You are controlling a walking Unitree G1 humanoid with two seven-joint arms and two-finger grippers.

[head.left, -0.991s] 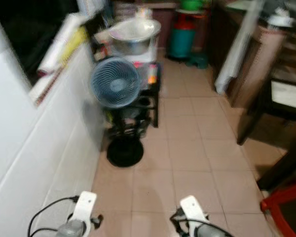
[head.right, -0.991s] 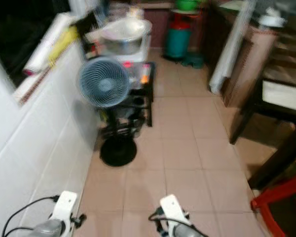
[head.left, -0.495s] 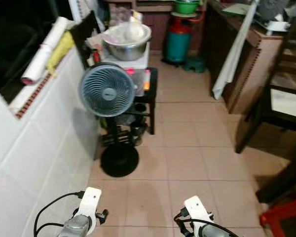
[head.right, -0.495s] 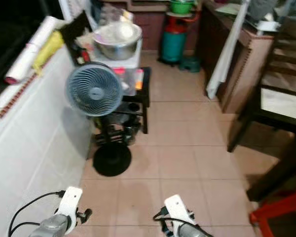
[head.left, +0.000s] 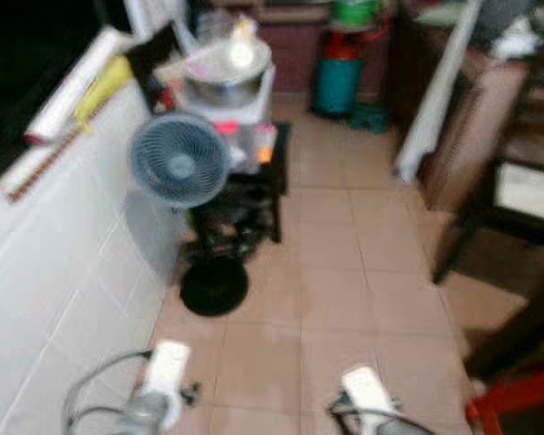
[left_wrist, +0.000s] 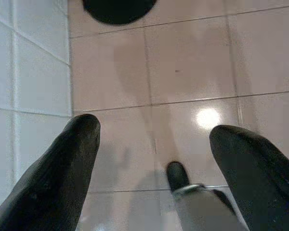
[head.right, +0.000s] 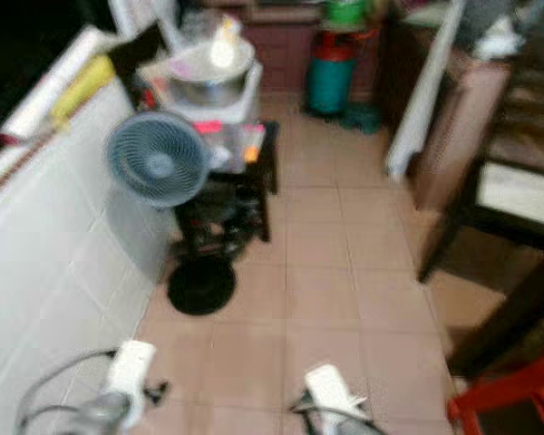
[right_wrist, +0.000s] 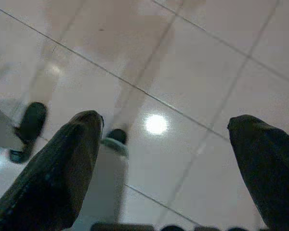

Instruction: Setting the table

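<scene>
One fan (head.left: 179,163) standing by tiled wall, one steel bowl (head.left: 225,72) behind, left gripper (left_wrist: 156,159) and right gripper (right_wrist: 166,163) hanging over floor (head.left: 344,272), both jaws spread, holding nothing.

a blue-grey pedestal fan (head.left: 179,161) stands at ten o'clock beside the white tiled wall (head.left: 54,272), a green gas cylinder (head.left: 337,80) at twelve, a red stool (head.left: 517,408) at four.
</scene>
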